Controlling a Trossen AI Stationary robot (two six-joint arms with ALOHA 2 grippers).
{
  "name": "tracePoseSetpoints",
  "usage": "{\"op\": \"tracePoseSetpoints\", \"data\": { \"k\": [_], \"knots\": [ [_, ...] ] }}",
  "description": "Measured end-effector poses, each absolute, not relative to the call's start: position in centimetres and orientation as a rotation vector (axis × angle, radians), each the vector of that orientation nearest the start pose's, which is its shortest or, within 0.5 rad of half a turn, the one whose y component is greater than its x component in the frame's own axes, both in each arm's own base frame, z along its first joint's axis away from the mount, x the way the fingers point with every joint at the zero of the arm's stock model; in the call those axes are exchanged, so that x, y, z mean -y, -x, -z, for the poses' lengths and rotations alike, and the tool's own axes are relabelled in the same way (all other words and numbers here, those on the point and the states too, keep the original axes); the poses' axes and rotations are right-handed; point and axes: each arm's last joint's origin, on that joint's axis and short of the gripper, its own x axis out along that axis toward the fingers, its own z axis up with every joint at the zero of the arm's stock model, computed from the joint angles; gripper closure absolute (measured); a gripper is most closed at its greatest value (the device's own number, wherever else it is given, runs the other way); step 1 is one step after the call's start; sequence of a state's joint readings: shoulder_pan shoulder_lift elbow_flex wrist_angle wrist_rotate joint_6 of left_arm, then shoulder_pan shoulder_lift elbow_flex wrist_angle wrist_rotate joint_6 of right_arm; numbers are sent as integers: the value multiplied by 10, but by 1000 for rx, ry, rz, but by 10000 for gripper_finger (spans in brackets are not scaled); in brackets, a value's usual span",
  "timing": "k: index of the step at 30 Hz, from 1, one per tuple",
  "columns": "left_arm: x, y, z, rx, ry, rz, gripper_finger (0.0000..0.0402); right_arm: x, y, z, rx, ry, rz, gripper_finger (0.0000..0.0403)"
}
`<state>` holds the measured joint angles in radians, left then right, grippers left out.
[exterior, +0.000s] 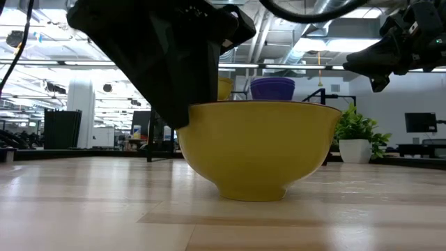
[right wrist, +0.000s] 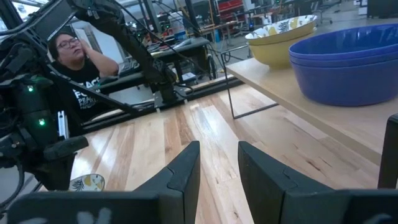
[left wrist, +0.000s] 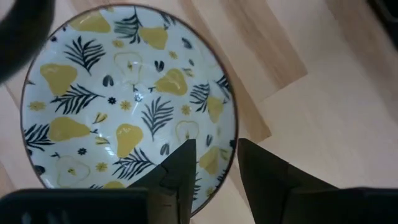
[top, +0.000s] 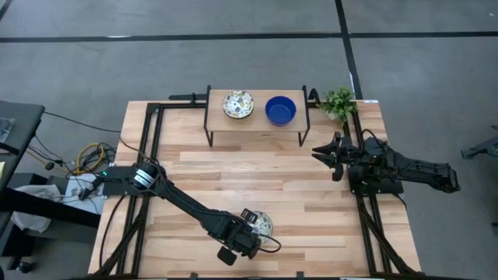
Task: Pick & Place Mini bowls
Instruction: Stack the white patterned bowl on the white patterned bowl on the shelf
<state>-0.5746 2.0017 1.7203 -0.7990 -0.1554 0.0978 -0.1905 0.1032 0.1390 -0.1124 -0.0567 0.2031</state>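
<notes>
Grip status first: your left gripper (left wrist: 212, 163) straddles the rim of the patterned bowl (left wrist: 127, 99), one finger inside the rim and the other outside it, but the jaws are not yet clamped on that rim. You can confirm this in the left wrist view, where the bowl's pear-and-leaf interior fills the space ahead of the pincer and the rim runs between the two dark fingers (left wrist: 180, 171). The low view shows the bowl's yellow outside resting flat on the table (top: 311, 202), directly below the arm. A rim pinch suits this shape, in my judgement: the wall is thin and the body too wide to span.

Forward of the left pincer, well apart across the boards, stands the small raised shelf (top: 257, 120). On it sit a patterned stack (top: 238, 103) and a blue stack (top: 281, 110), side by side. Sorting by colour appears to be the reason for that layout, so the bowl on the table likely belongs with the patterned ones.

Your right gripper (right wrist: 219, 165) waits with its jaws apart on nothing, hovering above the table, the shelf's blue bowls just ahead and to one side of it. The potted plant (top: 338, 101) stands beside the shelf, near that arm; it is no part of the job. A person (right wrist: 78, 62) is visible beyond the table.
</notes>
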Motion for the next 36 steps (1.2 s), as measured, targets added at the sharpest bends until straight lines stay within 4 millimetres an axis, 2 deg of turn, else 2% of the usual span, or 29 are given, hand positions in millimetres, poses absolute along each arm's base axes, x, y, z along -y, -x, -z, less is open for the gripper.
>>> {"op": "tracePoseSetpoints", "data": {
  "k": [12,20,25,36],
  "knots": [
    [221,-368,-245,-1004,-471,400,288,17,-95,-192,-63,-211,140,305],
    [220,-372,-239,-1016,-451,424,342,17,-95,-192,-63,-212,141,305],
    [220,-373,-242,-1001,-461,407,383,17,-95,-192,-63,-211,140,305],
    [220,-373,-242,-1000,-457,411,389,17,-95,-192,-63,-212,141,305]
  ]
}}
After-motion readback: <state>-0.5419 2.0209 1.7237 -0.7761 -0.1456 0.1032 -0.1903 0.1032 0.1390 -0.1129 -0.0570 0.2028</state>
